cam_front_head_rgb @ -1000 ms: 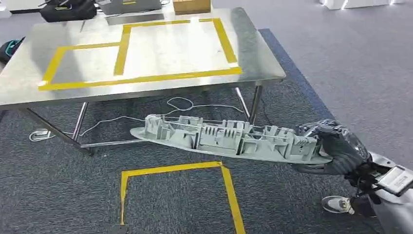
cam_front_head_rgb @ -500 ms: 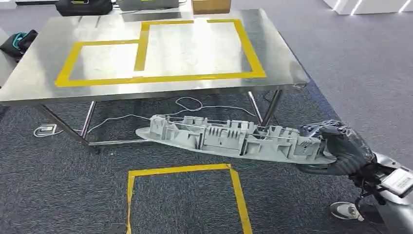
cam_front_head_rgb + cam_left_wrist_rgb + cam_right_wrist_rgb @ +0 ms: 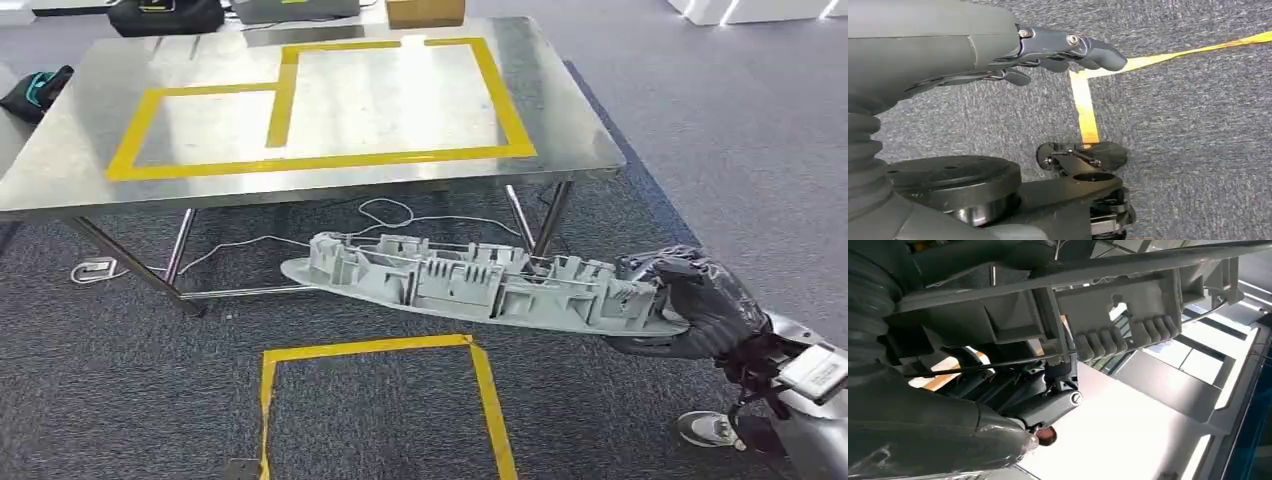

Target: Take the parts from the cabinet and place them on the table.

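Your left robot hand (image 3: 1068,50) hangs over the carpet, fingers loosely apart and holding nothing. The part (image 3: 470,280), a long grey moulded plastic piece with thin ribs, looks stiff and fairly light, but its length should make it lever hard against a grip at one end; a hold nearer the middle would likely steady it. It hangs in the air before the desk (image 3: 60,190), reaching leftward from your right robot hand (image 3: 690,305), which grips its right end.
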